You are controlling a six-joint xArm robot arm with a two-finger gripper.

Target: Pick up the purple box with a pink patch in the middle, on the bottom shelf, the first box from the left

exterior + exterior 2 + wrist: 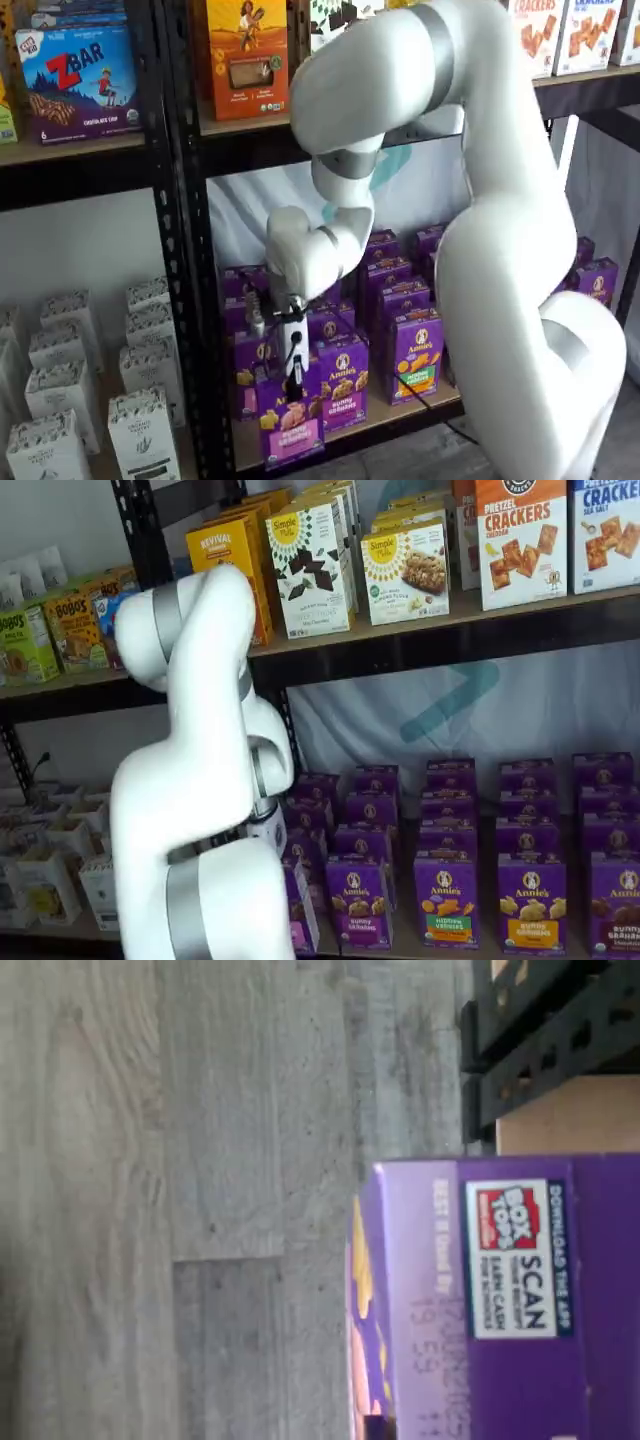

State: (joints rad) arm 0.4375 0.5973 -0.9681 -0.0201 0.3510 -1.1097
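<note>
At the bottom shelf's (400, 418) front left corner, the end effector (291, 392) stood clamped on the purple box (292, 428), pulled forward.

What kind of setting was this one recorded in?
Probably a mock grocery aisle in a lab: black metal racks stocked with rows of retail snack cartons, such as cracker boxes, above a wood-look floor.

Purple box (291, 425): purple, pink band low on front, round white logo. Its top (510, 1290): purple with a red-white-blue patch and a pale lilac strip. Floor (180, 1200): grey wood grain. Arm (205, 780): white with grey rings. Bottom shelf (400, 415): light wood, black frame.
</note>
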